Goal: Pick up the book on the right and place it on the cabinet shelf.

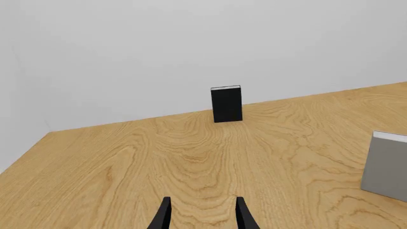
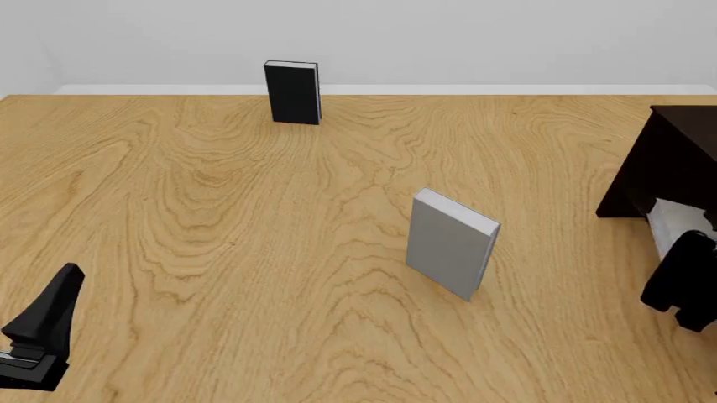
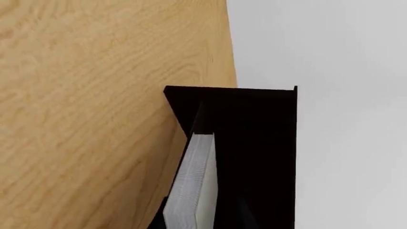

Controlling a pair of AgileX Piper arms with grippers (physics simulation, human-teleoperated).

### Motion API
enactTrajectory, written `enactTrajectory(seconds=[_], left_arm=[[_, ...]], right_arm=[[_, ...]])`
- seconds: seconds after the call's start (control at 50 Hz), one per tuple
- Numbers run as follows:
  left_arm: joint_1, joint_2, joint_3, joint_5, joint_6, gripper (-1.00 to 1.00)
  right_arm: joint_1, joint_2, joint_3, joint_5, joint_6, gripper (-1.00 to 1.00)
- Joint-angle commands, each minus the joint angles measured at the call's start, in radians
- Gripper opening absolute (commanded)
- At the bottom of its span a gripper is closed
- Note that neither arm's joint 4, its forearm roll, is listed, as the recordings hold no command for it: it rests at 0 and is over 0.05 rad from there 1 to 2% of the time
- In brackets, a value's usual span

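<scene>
the right gripper (image 2: 680,277), at about 4 o'clock on the table in the front view, is open around the book (image 2: 672,220), the light-grey one with the white page block. in the right wrist view the book (image 3: 190,191) runs out from between the fingers toward the dark cabinet (image 3: 254,143), its far end at or just inside the cabinet shelf (image 2: 656,201) opening. i cannot tell whether it touches the wood yet.

risks, as i judge them: the book looks tilted between the open fingers, so a leading corner could catch the shelf edge or side wall and twist in the jaws. letting go before the book is carried by the shelf would drop it to the table (image 2: 280,252).

the left gripper (image 2: 45,323) sits at 8 o'clock, fingers parted and holding nothing, pointing toward the black book (image 2: 294,92) standing at 11 o'clock. the other grey book (image 2: 451,243) stands upright just right of centre, well apart from both grippers.

hard to read: the cabinet is cut off by the front view's right edge, so shelf depth and floor are hidden. the right fingertips are mostly lost against the dark wood, and the book's near end is covered by the gripper.
</scene>
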Motion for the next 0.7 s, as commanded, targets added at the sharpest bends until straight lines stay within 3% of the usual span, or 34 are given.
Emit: enactTrajectory(seconds=[0.02, 0.7], left_arm=[[0.000, 0.000, 0.000, 0.000, 0.000, 1.00], [0.001, 0.000, 0.000, 0.000, -0.002, 1.00]], right_arm=[[0.020, 0.016, 0.001, -0.018, 0.010, 1.00], [0.115, 0.038, -0.009, -0.026, 0.004, 1.00]])
